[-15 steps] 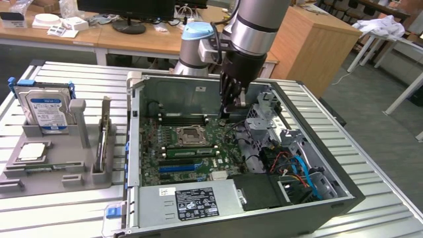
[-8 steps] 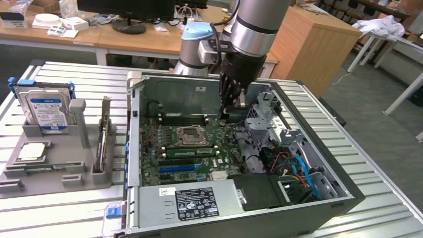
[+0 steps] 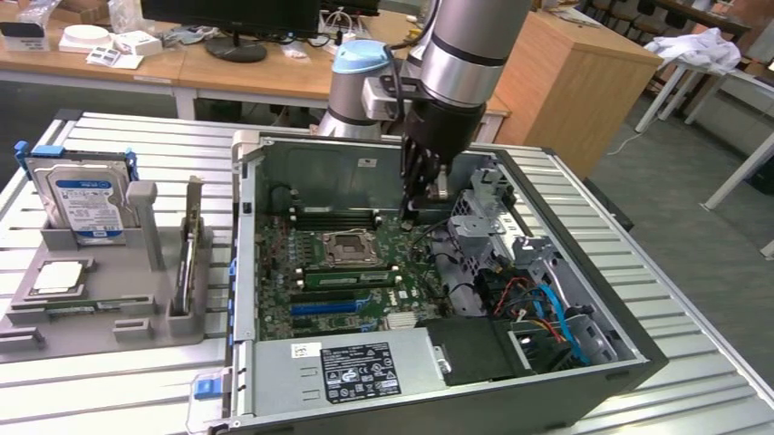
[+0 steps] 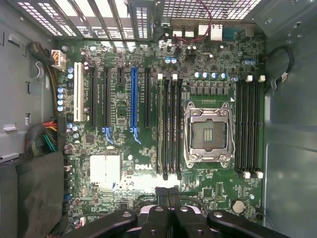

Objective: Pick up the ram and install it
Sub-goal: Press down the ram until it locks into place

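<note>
One drive cage (image 3: 487,216) beside closed claw (image 3: 409,219); cables (image 3: 545,306) near.

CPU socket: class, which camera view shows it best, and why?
The wrist view: the CPU socket is seen straight on, its metal frame and open centre unobstructed. The exterior view shows the socket at a slant and from farther off.

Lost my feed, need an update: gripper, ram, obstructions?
Gripper shut, over motherboard. Ram looks seated beside CPU socket. Nothing in the way.
</note>
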Available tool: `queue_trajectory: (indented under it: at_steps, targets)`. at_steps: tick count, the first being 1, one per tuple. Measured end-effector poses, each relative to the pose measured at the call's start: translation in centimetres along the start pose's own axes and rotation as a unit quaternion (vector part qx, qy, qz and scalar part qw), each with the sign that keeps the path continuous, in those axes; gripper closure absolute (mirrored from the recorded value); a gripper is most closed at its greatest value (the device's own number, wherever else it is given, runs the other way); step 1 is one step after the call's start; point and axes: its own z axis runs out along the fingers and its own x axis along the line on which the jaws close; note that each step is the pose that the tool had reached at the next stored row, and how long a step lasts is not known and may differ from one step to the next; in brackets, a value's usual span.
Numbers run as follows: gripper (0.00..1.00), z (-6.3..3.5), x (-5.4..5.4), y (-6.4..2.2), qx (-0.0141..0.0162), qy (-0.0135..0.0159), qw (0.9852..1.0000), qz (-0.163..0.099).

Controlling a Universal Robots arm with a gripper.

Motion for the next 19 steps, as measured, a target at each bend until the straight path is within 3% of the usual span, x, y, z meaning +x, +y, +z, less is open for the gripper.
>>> queue_trajectory:
  at_steps: [19]
  targets:
    - [0.89,0.95,0.05,0.0,0.0,0.0001,1.0,0.0]
